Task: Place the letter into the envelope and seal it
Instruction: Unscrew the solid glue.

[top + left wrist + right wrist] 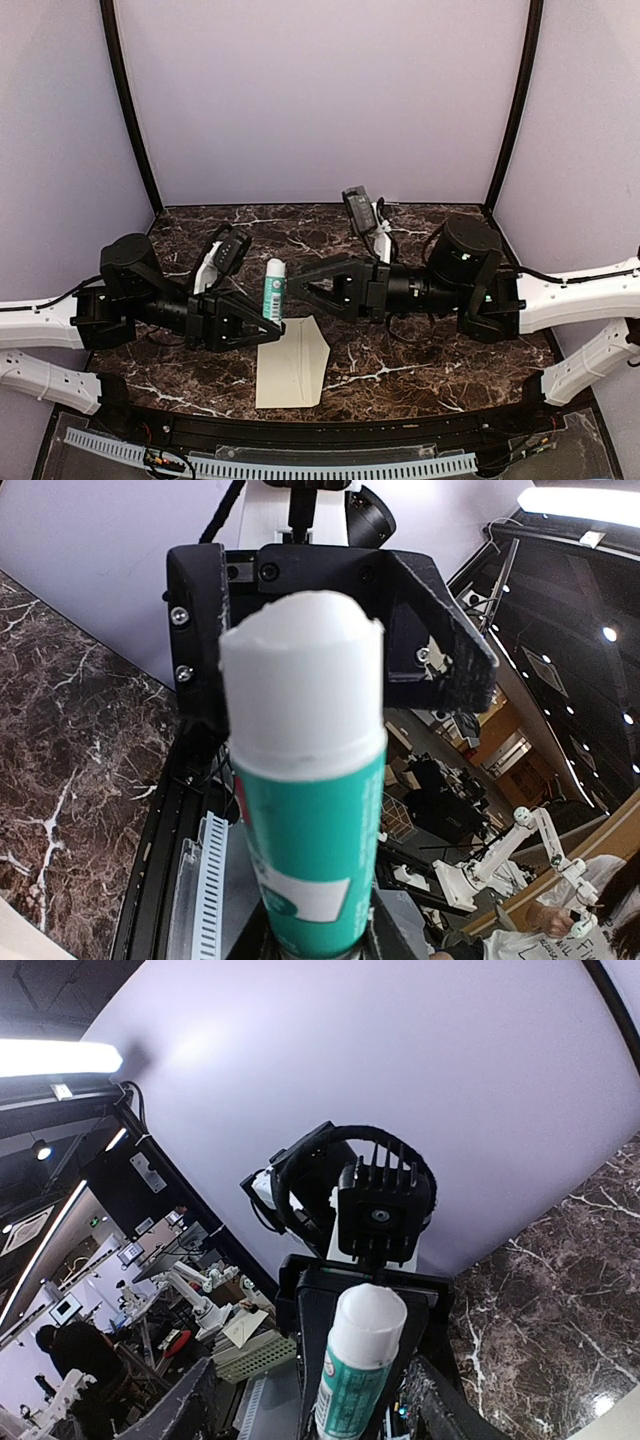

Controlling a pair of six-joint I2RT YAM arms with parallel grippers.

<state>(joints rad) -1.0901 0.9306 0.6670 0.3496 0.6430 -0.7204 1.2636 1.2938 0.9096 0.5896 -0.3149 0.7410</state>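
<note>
One long cream paper envelope (pixel 286 374) lies flat on the dark marble counter (pixel 420 370), near its front edge and just below where the two arms meet. Its pointed flap appears to lie open toward the right, so sealing is not yet done. No letter shows (probably it is inside). The left jaws pinch a green-and-white glue stick (pixel 274 288) upright, its white cap on. The right jaws are spread either side of that cap, apparently clear of it.

envelope (pixel 290 362) flat on marble table (pixel 420 375)
</note>
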